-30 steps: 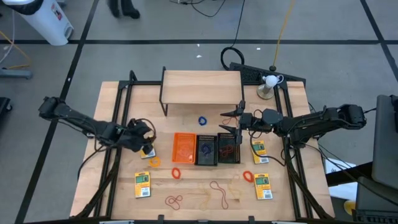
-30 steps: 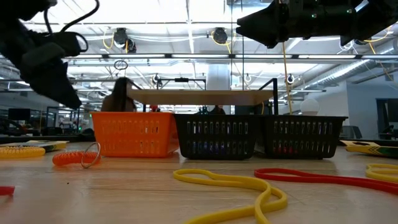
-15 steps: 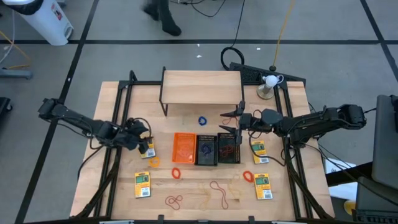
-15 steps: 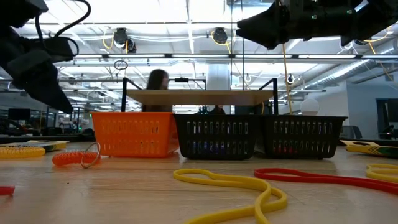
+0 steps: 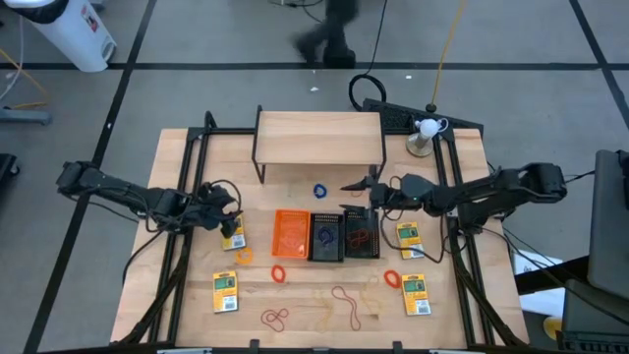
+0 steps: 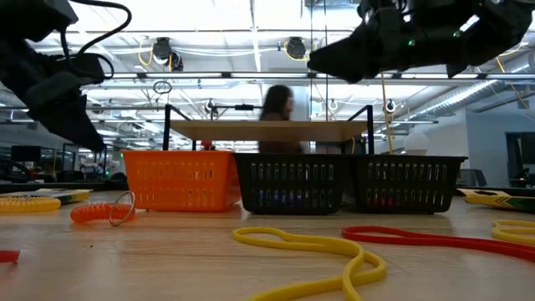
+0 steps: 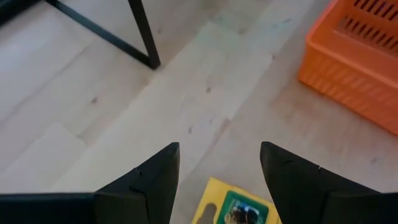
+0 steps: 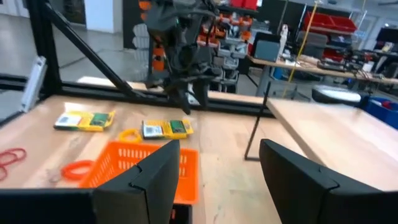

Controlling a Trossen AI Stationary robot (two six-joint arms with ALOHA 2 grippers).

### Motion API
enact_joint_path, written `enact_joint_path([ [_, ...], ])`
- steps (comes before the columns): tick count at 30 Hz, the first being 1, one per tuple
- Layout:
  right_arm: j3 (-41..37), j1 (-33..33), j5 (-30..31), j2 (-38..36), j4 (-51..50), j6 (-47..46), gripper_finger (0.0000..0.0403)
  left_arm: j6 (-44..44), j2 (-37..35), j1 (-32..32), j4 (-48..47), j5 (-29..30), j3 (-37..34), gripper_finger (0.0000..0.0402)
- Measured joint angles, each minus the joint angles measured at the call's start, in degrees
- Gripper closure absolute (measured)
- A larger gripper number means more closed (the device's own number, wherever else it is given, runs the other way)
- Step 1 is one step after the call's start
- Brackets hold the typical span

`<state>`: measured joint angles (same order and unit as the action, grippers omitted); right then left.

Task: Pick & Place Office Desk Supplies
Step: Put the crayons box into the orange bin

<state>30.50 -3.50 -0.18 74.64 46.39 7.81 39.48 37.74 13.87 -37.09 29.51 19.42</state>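
Three mesh bins stand in a row mid-table: orange [image 5: 291,234], black [image 5: 326,236], black [image 5: 361,232]. A yellow-and-green pack [image 5: 233,237] lies flat left of the orange bin, and my left gripper [image 5: 226,218] hangs open just above its far end [image 7: 239,208], touching nothing. Other packs lie at the near left [image 5: 225,291], right of the bins [image 5: 409,239] and near right [image 5: 416,295]. My right gripper [image 5: 354,187] is open in the air above the far side of the black bins [image 6: 334,63], pointing level toward the table's left. A blue band [image 5: 320,191] lies before the shelf.
A wooden shelf [image 5: 319,136] on black legs stands at the far middle. Loose bands lie near the front edge: orange [image 5: 278,272], orange [image 5: 391,278], red [image 5: 275,317], tan [image 5: 344,300], yellow [image 5: 243,256]. A white lamp [image 5: 425,130] stands at the far right. A person walks behind the table [image 6: 276,104].
My right gripper has sunk a little and moved slightly toward the table's left, still open. A person beyond the table has walked from left to right.
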Motion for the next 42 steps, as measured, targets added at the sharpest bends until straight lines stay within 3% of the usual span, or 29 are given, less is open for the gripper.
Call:
enact_joint_path([
  [8, 1.7, -0.9, 0.1, 1.9, 0.1, 0.0, 0.0193, 1.9, 0.0, -0.4, -0.7, -6.3, 0.0, 0.0176],
  [17, 1.7, -0.9, 0.0, 1.6, 0.2, 0.3, 0.0193, 11.8, 0.2, 3.0, 1.0, -30.5, 0.0, 0.0176],
  [24, 1.7, -0.9, -0.1, 1.6, 0.1, 0.2, 0.0193, 21.5, 1.0, 9.0, 1.2, -40.5, 0.0, 0.0176],
  [33, 1.7, -0.9, -0.1, 1.6, 0.2, -0.8, 0.0193, 26.3, 7.0, 17.0, 5.6, -42.0, 0.0, 0.0176],
  [42, 1.7, -0.8, -0.1, 1.6, 0.4, -1.2, 0.0193, 25.2, 15.5, 18.6, 12.0, -41.5, 0.0, 0.0176],
])
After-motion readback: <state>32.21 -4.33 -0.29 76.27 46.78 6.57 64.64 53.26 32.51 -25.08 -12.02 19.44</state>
